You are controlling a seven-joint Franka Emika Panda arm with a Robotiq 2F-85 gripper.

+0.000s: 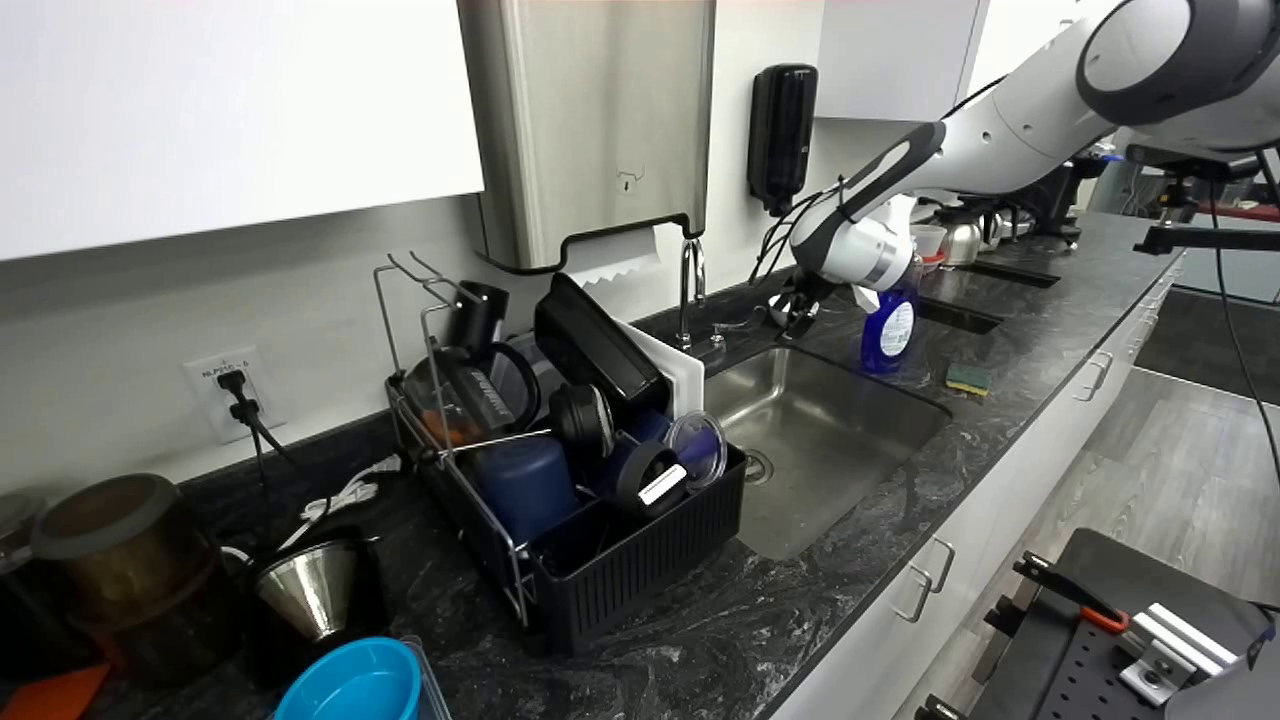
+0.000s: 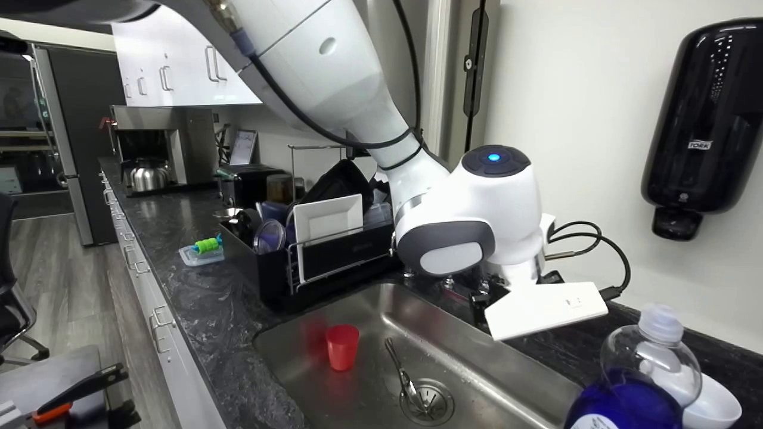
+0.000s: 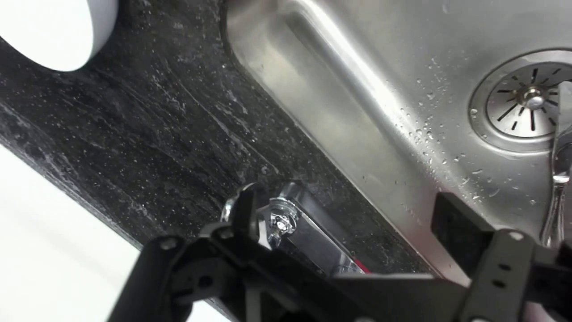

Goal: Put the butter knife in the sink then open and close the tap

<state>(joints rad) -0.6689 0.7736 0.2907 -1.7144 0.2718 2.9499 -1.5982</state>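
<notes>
Counting one butter knife [image 3: 563, 116], lying in one steel sink [image 2: 506, 381] with the blade over the drain [image 3: 514, 112]. Counting one gripper [image 3: 348, 210], hovering by the wall-side edge, spreading two fingers [image 3: 460, 232] wide apart, gripping nothing visible, overlapping a chrome fixture [image 3: 326, 246] in the wrist view and leaving contact unclear. Seeing one red cup [image 2: 342, 348] standing upright in the steel sink, near the butter knife. Finding one white square plate [image 2: 328, 220] and a navy cup [image 1: 525, 490] sitting in one black dish rack [image 1: 650, 550]. Noting one chrome tap [image 1: 685, 300] rising behind the steel sink, plus one blue soap bottle [image 1: 878, 335] and one sponge [image 1: 968, 378] resting on dark, pale-veined countertop [image 1: 690, 640]. Seeing one black dispenser [image 1: 783, 135] hanging on the white wall [image 2: 566, 119] in both exterior views.
</notes>
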